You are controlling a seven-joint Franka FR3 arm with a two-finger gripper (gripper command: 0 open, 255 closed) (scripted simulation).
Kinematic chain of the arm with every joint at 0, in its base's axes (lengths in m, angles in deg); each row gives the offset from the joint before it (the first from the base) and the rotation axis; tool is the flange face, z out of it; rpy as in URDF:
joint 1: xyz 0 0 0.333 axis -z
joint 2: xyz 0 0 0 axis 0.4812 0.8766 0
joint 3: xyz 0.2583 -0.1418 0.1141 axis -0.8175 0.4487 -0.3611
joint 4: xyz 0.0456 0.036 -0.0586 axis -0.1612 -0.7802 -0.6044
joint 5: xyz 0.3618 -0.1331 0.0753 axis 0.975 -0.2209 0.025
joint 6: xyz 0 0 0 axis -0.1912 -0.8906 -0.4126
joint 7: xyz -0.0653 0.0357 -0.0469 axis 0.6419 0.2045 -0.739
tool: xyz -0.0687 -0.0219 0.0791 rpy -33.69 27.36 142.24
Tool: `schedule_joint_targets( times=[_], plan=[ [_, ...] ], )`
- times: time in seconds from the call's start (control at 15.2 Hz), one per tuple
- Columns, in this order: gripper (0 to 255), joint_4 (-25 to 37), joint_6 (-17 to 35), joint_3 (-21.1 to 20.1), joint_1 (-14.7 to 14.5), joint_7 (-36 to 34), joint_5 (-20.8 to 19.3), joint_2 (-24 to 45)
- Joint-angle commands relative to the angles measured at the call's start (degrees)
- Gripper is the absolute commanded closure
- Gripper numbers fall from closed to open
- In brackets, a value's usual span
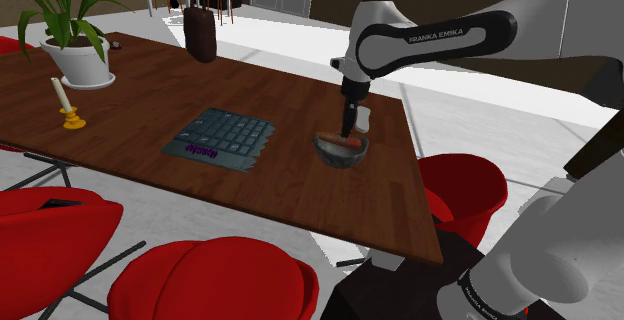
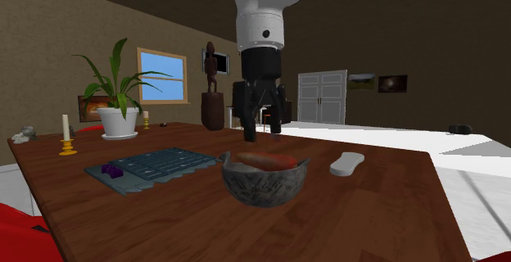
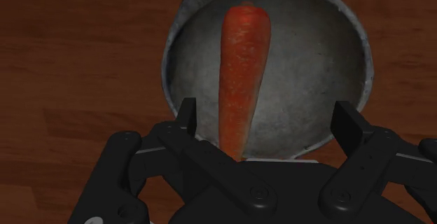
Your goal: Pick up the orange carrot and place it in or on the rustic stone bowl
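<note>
Inside the grey bowl (image 3: 336, 68) lies the orange carrot (image 3: 244, 75), one end hidden behind the parted, empty jaws.

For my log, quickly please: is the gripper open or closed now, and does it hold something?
Gripper: open, holding nothing; the carrot lies free in the grey bowl below it.

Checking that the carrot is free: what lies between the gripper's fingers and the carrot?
Nothing. In the second exterior view the gripper hangs open above the carrot, which lies in the grey bowl. There is only bare air between them.
</note>
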Motion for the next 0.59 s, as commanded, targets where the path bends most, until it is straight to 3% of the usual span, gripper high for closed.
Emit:
schedule_joint_targets(
  times=[0.0,0.53],
  plan=[
    [0,2.7,-3.4,0.0,0.0,0.1,0.1,-0.7],
    [0,3.9,-4.9,0.0,0.0,0.1,0.1,-0.9]
  ],
)
